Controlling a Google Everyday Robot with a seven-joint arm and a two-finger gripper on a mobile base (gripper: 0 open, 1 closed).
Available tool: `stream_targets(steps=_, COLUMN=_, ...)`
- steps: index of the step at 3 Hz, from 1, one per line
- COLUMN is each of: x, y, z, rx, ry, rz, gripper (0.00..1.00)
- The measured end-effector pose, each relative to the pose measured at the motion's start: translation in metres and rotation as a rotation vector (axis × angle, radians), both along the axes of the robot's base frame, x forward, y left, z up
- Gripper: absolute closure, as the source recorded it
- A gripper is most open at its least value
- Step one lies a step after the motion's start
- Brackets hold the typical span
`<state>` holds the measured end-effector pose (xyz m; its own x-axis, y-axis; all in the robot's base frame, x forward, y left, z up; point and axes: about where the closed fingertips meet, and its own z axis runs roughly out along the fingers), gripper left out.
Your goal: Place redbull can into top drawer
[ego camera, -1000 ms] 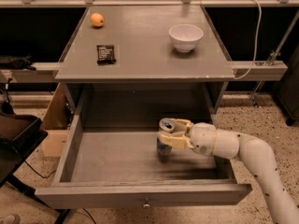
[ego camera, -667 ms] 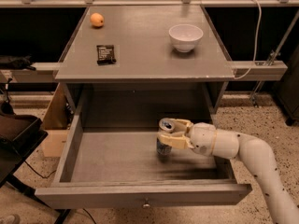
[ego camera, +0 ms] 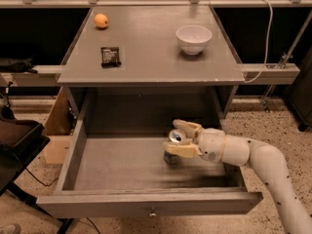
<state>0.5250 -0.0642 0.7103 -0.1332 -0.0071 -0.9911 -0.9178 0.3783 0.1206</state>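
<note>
The redbull can [ego camera: 176, 136] stands upright on the right part of the flat grey bottom of the open top drawer [ego camera: 119, 165]; its silver top with the pull tab shows. My gripper [ego camera: 170, 136] reaches in from the right on a white arm. Its two cream fingers [ego camera: 181, 150] sit on either side of the can's upper part, opened away from it. The can's lower body [ego camera: 170, 158] shows dark below the fingers. The drawer's round metal knob [ego camera: 153, 212] is on its front.
On the cabinet top [ego camera: 146, 52] stand a white bowl [ego camera: 193, 38], an orange [ego camera: 101, 20] and a small black packet [ego camera: 110, 56]. A dark chair [ego camera: 17, 140] is at the left of the drawer. A cardboard box [ego camera: 57, 130] sits by the cabinet's left side.
</note>
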Motion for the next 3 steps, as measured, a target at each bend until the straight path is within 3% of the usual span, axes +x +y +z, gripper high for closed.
stream_targets(steps=1, x=0.000, y=0.000, z=0.000, rx=0.000, ry=0.000, rz=0.000, gripper=0.00)
stream_targets(steps=3, x=0.002, y=-0.004, z=0.018, rx=0.015, ry=-0.011, rz=0.024, gripper=0.00)
